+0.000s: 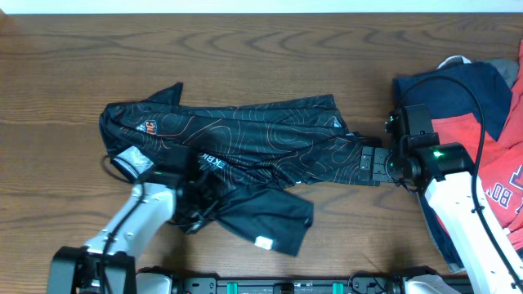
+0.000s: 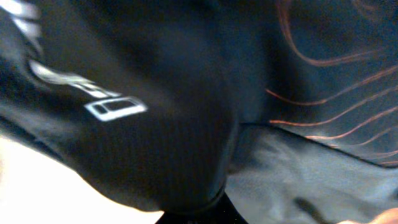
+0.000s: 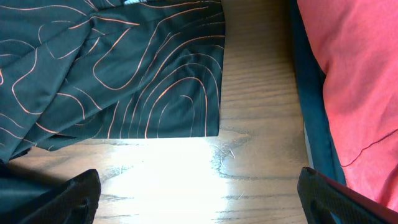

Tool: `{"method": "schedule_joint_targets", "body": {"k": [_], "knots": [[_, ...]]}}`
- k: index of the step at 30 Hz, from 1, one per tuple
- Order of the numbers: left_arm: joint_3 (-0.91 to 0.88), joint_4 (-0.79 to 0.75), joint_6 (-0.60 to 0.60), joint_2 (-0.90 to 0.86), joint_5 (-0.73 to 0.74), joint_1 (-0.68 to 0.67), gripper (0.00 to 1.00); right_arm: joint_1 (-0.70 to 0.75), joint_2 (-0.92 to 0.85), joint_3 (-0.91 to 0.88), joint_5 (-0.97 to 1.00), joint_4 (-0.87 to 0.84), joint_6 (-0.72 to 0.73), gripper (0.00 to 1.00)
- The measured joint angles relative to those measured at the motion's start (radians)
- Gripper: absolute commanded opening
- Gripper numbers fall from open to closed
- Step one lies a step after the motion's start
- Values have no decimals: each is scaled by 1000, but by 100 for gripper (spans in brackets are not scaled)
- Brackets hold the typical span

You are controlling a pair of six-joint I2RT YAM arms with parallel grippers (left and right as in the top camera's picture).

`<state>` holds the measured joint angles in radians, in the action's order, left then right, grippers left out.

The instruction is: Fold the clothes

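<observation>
The black jersey (image 1: 245,135) with thin orange contour lines lies spread across the middle of the table, one flap folded toward the front (image 1: 270,216). My left gripper (image 1: 198,198) is buried in its near-left part and shut on the cloth. In the left wrist view black fabric (image 2: 155,112) fills most of the picture, and the fingertips show at the bottom edge. My right gripper (image 1: 368,162) hovers open at the jersey's right end. Its fingers (image 3: 78,196) straddle bare wood just short of the hem corner (image 3: 186,106). Red-and-navy garments (image 1: 474,122) lie heaped at the right.
The wooden table (image 1: 270,57) shows bare wood at the back and far left. The red-and-navy pile (image 3: 354,81) lies close beside my right gripper's right finger. The arm bases stand at the front edge.
</observation>
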<state>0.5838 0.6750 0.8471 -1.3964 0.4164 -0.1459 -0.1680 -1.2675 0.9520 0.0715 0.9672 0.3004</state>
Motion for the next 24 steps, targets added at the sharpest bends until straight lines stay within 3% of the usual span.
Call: {"method": "schedule_joint_targets", "body": {"k": [9, 14, 20, 24], "knots": [[243, 188, -218, 41, -5, 533, 6, 0, -2, 0, -73, -3, 8, 94], [280, 215, -273, 57, 20, 750, 6, 0, -46, 0, -91, -4, 72, 93], [280, 237, -322, 57, 39, 949, 6, 0, -177, 0, -134, -111, 177, 88], [280, 248, -334, 57, 45, 982, 6, 0, -253, 0, -221, -225, 211, 82]]}}
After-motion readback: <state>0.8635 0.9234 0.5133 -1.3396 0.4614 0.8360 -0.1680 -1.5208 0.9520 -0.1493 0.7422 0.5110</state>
